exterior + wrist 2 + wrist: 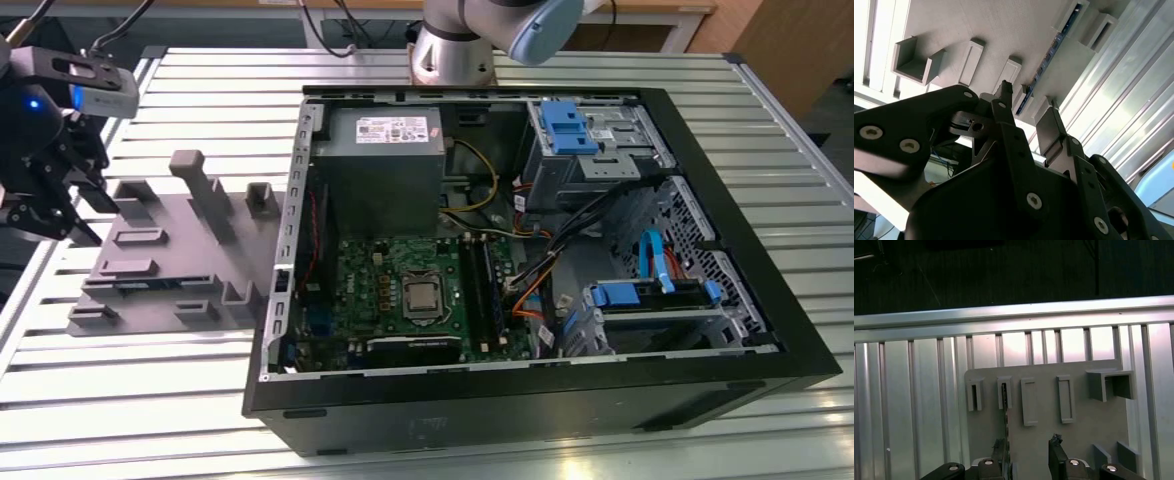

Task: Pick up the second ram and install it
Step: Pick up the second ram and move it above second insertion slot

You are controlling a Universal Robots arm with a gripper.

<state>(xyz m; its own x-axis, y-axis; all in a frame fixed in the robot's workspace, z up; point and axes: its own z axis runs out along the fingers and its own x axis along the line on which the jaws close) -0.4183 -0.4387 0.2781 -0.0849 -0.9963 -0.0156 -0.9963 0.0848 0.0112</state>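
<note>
My gripper (1027, 442) is open over the gray holder (160, 285), 9 o'clock of the PC case (507, 415) in the exterior view. The second ram (1046, 60) stands edge-up there between my fingers (1055, 456), closer to one. I'd centre first so squeezing won't tilt it.

I see an open computer case (747, 260) on the slatted metal table (134, 410), with a grey slotted holder (167, 255) just beside it at the exterior view's left. Inside, the power supply (380, 165) sits beyond the green motherboard (380, 290).
</note>
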